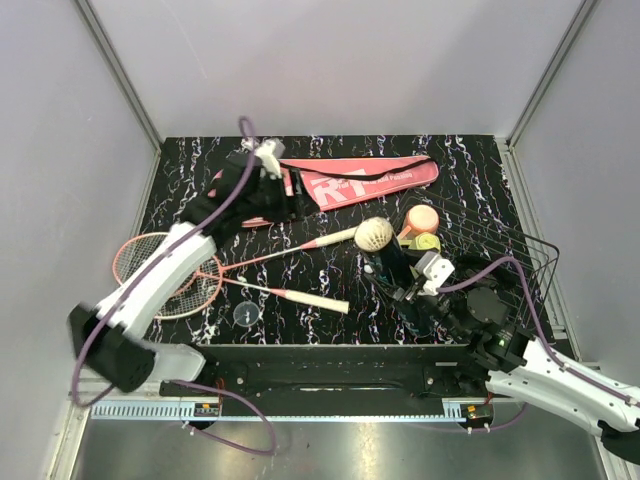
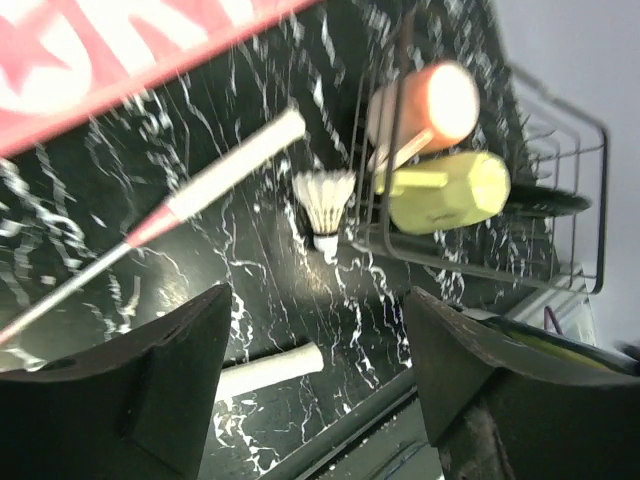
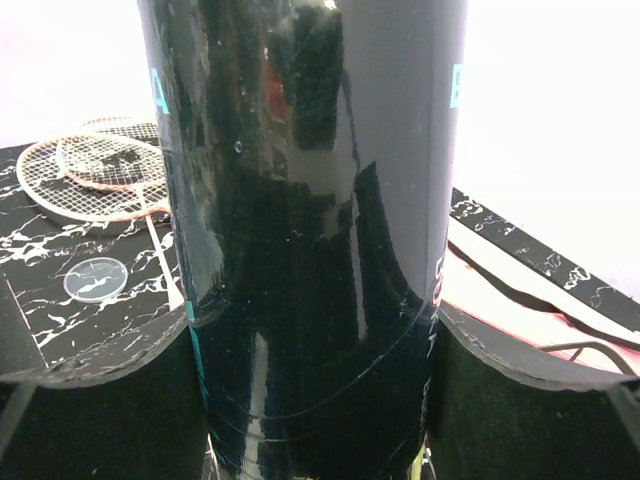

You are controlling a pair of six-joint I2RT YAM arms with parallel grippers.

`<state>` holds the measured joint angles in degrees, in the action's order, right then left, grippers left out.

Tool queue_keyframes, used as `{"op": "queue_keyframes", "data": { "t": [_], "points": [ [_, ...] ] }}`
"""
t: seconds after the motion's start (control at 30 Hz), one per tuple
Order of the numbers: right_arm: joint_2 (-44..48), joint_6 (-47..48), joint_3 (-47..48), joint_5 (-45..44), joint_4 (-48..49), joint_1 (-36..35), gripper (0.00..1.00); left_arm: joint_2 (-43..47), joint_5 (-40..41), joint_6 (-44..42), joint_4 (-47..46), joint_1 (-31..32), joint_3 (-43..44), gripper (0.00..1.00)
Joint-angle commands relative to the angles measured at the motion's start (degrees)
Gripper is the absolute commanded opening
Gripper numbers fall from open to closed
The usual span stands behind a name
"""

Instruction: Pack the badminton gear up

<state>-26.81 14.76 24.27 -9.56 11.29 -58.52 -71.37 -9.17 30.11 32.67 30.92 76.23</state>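
- The right pincer (image 1: 408, 288), in the lower right of the overhead view, is clamped round the black tube (image 1: 392, 268); seen from that wrist, the glossy tube fills the middle with a finger pressed on each side
- The tube slants up and left from that grip, near the centre of the frame
- A white shuttlecock (image 1: 375, 235) sits right at the tube's upper end; I can't tell if they touch. From the left wrist it rests on the table just beside the wire basket (image 2: 556, 100)
- The left pincer (image 1: 272, 195), upper left of centre, hangs over the left end of the pink cover (image 1: 370, 178), fingers spread wide with nothing between them
- The two racquets (image 1: 160, 272) lie overlapped at the left, white handles pointing right toward the centre
- A peach cup (image 2: 450, 185) stands upside down in the basket, at the right
- A small clear disc (image 1: 246, 314) lies on the marbled table (image 1: 475, 165), below the racquet shafts
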Motion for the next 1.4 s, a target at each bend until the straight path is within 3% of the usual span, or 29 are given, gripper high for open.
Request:
{"op": "queue_keyframes", "data": {
  "t": [0.0,0.23,0.4,0.47,0.5,0.63,0.77,1.1,1.37],
  "points": [
    [1.58,0.88,1.30,-2.39,4.09,-0.19,0.39,-10.69,-18.32,3.56,-21.62,-2.00,-5.74,0.70],
    [4.04,-0.17,2.18,-0.64,1.02,-0.19,0.39,-37.30,-37.04,-2.51,-34.40,-2.09,6.37,0.59],
    [5.54,-0.70,2.36,-0.28,-0.04,-0.19,0.39,-48.32,-44.61,-3.38,-38.55,-1.74,14.72,0.55],
    [6.15,-0.96,2.53,-0.02,-1.09,-0.28,0.39,-52.10,-46.90,-6.98,-36.99,-1.65,17.10,0.57],
    [6.50,-0.97,2.53,0.07,-1.35,-0.19,0.39,-53.42,-46.04,-9.52,-29.92,-1.56,21.03,0.56],
    [6.95,-0.88,2.10,0.42,-1.18,-0.19,0.39,-60.36,-49.44,-19.99,-18.79,-0.86,30.20,0.54],
    [5.81,-0.27,1.92,0.68,-0.39,-0.28,0.39,-60.46,-52.26,-23.08,-18.16,0.55,27.24,0.52],
    [3.60,-0.09,2.18,2.09,0.57,-0.19,0.39,-60.11,-49.46,-27.03,-18.34,3.36,22.04,0.51],
    [4.48,-0.96,2.18,2.09,-0.04,-0.19,0.39,-58.27,-47.17,-28.00,-18.68,3.36,19.40,0.37]
  ]
}}
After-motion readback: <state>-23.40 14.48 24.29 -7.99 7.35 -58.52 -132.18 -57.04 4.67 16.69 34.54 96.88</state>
